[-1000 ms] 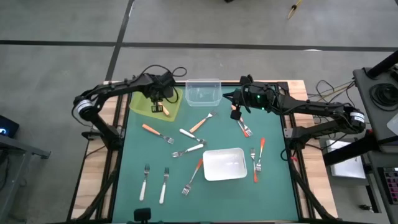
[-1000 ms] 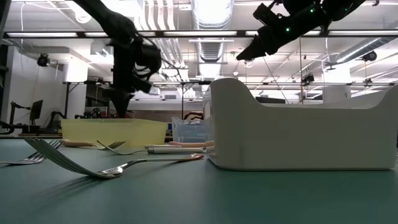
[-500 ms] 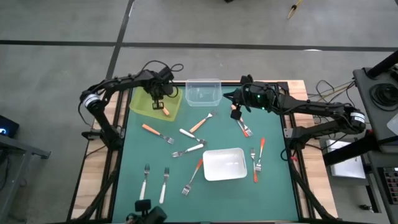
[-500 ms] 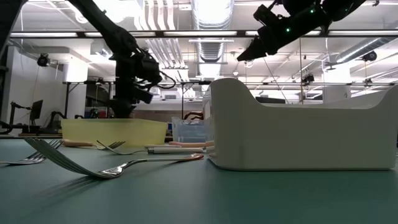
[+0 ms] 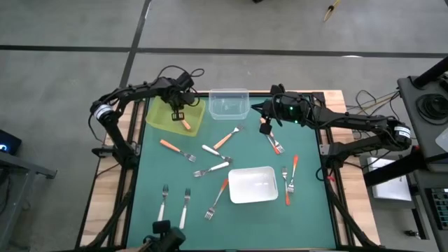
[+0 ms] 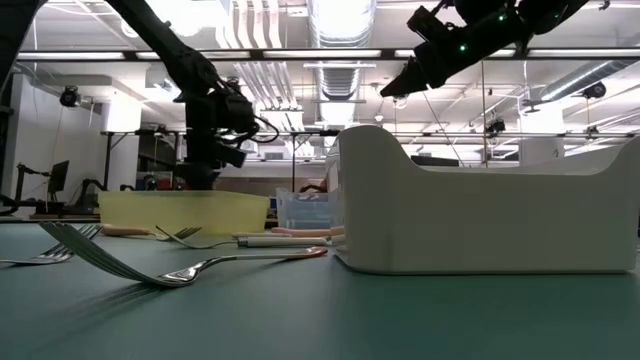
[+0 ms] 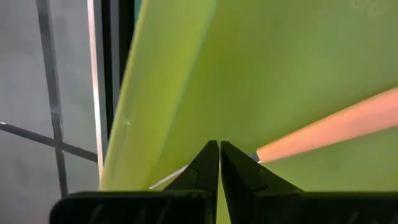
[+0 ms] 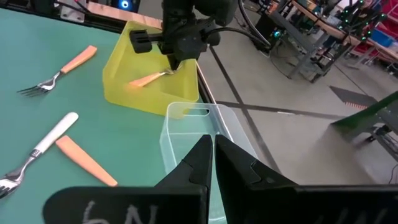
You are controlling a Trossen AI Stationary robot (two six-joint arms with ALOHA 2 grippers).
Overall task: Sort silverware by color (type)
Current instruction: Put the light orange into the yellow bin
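Note:
My left gripper (image 5: pixel 177 115) hangs over the yellow-green tray (image 5: pixel 162 115) at the table's far left, shut and empty above an orange-handled fork (image 5: pixel 185 124). The right wrist view shows that gripper (image 8: pixel 176 59) pointing down into the tray (image 8: pixel 134 93). My right gripper (image 5: pixel 257 108) waits shut and empty in the air near the far right, beside the clear container (image 5: pixel 229 103). Several more forks lie flat on the green mat, some with white handles (image 5: pixel 162 203) and some with orange ones (image 5: pixel 177 149). My left gripper holds nothing between its two fingers, which are above the fork's metal neck (image 7: pixel 171 179), just beyond the orange handle (image 7: pixel 329 127). The fingers come from above, pointing down. The handle (image 8: pixel 143 79) slants away inside the tray; whether it touches the tray's floor I cannot tell.
A white tray (image 5: pixel 252 183) stands on the mat near the front right, with forks on both sides of it (image 5: pixel 217 198) (image 5: pixel 292 178). A fork (image 5: pixel 275 145) lies below my right arm. The mat's near left holds two white-handled forks (image 5: pixel 184 208).
My left gripper, still shut and empty, has sunk a little over the yellow-green tray and shifted slightly toward the table's far edge, while the arm behind it has swung. Most of this came in the first half second.

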